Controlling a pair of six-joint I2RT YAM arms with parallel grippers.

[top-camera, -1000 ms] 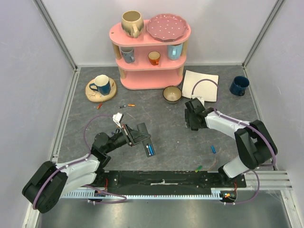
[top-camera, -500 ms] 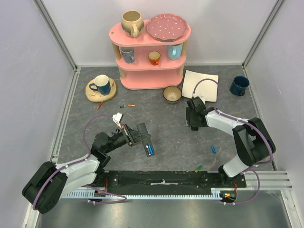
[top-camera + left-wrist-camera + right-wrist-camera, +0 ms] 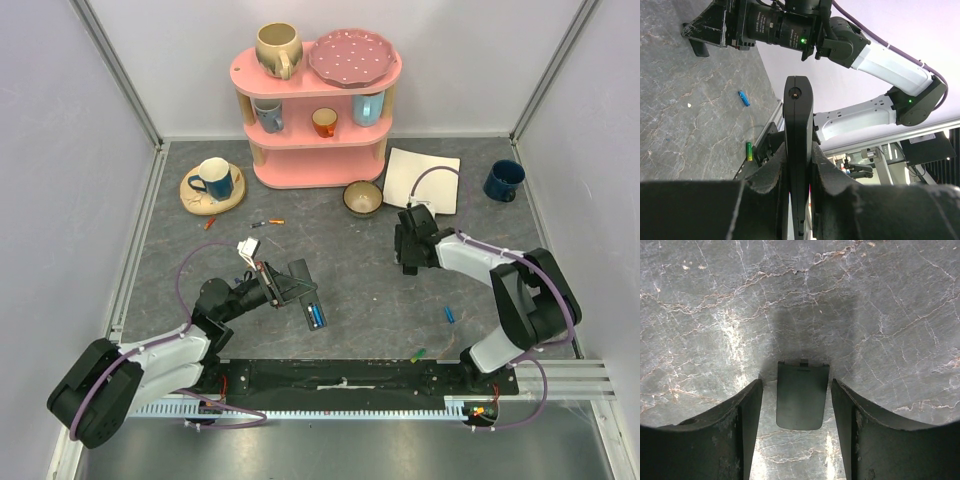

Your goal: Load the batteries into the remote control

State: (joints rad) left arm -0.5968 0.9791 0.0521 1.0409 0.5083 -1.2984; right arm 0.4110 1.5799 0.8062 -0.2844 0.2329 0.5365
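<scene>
My left gripper (image 3: 278,285) is shut on the remote control (image 3: 303,292), a black slab held flat above the table; blue batteries (image 3: 316,316) show in its open compartment. In the left wrist view the remote control (image 3: 798,115) stands clamped between both pads of the left gripper (image 3: 799,165). Loose batteries lie on the table: a blue one (image 3: 449,314), a green one (image 3: 418,353), an orange one (image 3: 275,221). My right gripper (image 3: 407,262) points down, open. A small dark flat cover (image 3: 801,395) lies between the fingers of the right gripper (image 3: 796,385), touching neither.
A pink shelf (image 3: 318,100) with cups and a plate stands at the back. A bowl (image 3: 362,197), a white sheet (image 3: 423,178) and a blue mug (image 3: 503,180) lie behind the right arm. A round coaster (image 3: 192,198) carrying a blue mug sits back left.
The right gripper has shifted slightly to the right and back. The left arm and the remote control have not moved.
</scene>
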